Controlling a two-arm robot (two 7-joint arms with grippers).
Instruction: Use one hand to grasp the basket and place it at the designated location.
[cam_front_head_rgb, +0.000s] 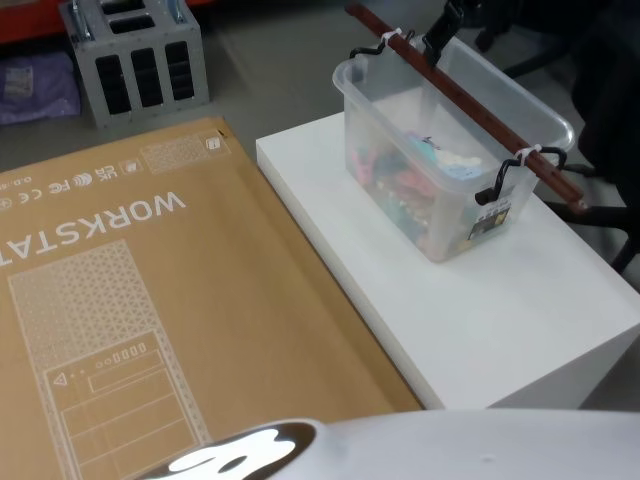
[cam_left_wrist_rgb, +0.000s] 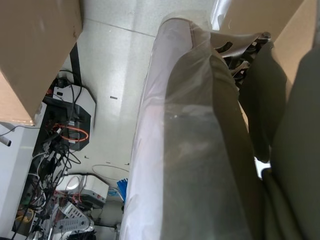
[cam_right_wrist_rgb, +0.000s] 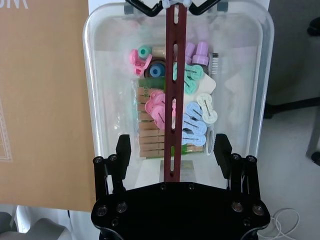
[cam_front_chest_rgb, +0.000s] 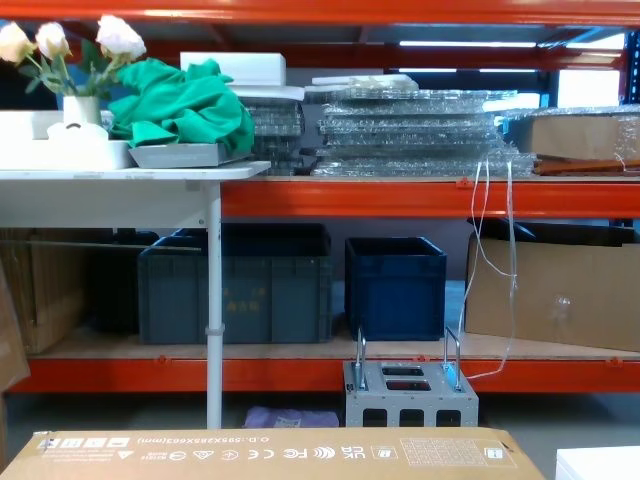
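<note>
1. We see the basket (cam_front_head_rgb: 440, 190) sitting on the white tabletop (cam_front_head_rgb: 480, 330), toward its far side. It is right of the flat cardboard box (cam_front_head_rgb: 150, 300) and not touching it.
2. The basket is a translucent tub. Its reddish-brown bar handle (cam_front_head_rgb: 470, 105) runs lengthwise over the open top, held by black clips at both ends, and the bar ends overhang the rim.
3. The right tool (cam_front_head_rgb: 445, 28) is over the middle part of the bar, above the basket's open top.
4. In the right wrist view the right tool (cam_right_wrist_rgb: 173, 145) is spread. The bar (cam_right_wrist_rgb: 175, 95) passes between its two black fingers (cam_right_wrist_rgb: 123, 150), with a clear gap on each side, so it pinches nothing.
5. The same view shows the contents: pink, teal, blue and purple pegs (cam_right_wrist_rgb: 192, 117) lie on a row of wooden clothespins (cam_right_wrist_rgb: 150, 140).
6. Behind the cardboard box, a grey metal unit (cam_front_head_rgb: 140, 60) stands on the floor. In the chest view dark blue crates (cam_front_chest_rgb: 395, 285) sit on the lower shelf.
</note>
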